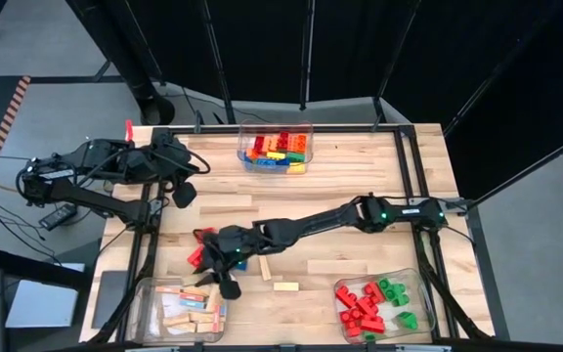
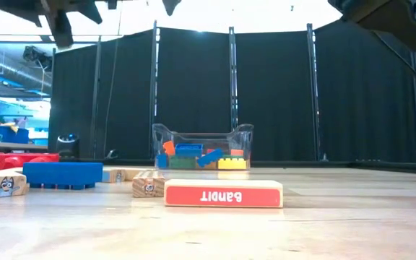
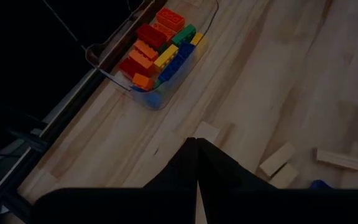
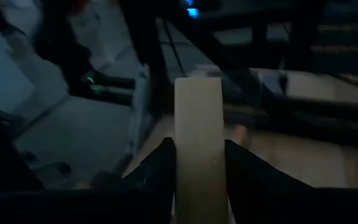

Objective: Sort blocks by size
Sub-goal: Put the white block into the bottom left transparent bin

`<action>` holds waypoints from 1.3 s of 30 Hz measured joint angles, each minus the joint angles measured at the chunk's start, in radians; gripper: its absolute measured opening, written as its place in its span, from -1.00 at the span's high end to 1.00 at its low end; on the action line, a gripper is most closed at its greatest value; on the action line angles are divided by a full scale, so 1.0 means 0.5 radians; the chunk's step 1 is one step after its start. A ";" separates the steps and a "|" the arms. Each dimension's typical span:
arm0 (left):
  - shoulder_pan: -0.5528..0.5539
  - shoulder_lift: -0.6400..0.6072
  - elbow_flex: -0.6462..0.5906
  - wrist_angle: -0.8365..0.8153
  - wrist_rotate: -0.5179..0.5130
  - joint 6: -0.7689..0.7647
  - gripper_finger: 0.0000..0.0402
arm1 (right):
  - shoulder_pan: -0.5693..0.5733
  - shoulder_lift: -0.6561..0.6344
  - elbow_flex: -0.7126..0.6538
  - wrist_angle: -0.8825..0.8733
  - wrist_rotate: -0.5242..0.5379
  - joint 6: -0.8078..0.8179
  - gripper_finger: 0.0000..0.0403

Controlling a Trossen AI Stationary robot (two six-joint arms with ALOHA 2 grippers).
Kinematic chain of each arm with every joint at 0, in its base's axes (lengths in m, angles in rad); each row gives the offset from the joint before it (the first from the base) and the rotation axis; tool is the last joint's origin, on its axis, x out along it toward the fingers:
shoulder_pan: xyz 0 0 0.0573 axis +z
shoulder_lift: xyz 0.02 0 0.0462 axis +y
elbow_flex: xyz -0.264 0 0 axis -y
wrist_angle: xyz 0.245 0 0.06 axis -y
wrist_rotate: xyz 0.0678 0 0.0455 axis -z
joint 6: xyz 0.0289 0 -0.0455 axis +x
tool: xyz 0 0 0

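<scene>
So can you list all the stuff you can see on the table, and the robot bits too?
Far bin: one, clear, far edge of the table, full of red, orange, yellow, green and blue studded bricks.
Near-left bin: one, clear, holds pale wooden blocks.
Near-right bin: one, clear, holds small red and green blocks.
Loose wooden bars: a few, pale tan, table middle, near side.
Blue brick: one, blue, on the table beside red bricks.
Printed wooden bar: one, tan with a red face, lying flat.
Held wooden bar: one, pale, upright between the right claw's fingers.
Left claw: shut, empty, far-left side.
Right claw: shut on the bar, by the near-left bin.
</scene>
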 joint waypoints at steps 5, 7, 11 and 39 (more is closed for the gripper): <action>0.000 0.000 0.000 0.011 0.000 0.023 0.93 | -0.011 0.057 0.006 0.071 -0.171 0.106 0.42; 0.000 0.000 0.000 0.014 0.000 0.023 0.93 | -0.009 0.082 -0.003 0.045 -0.243 0.196 0.42; 0.000 0.000 0.000 0.014 0.000 0.024 0.93 | 0.004 0.087 -0.044 0.085 -0.262 0.271 0.42; 0.000 -0.001 0.000 0.004 0.000 -0.028 0.93 | -0.131 -0.187 0.017 -1.505 0.425 0.365 -0.20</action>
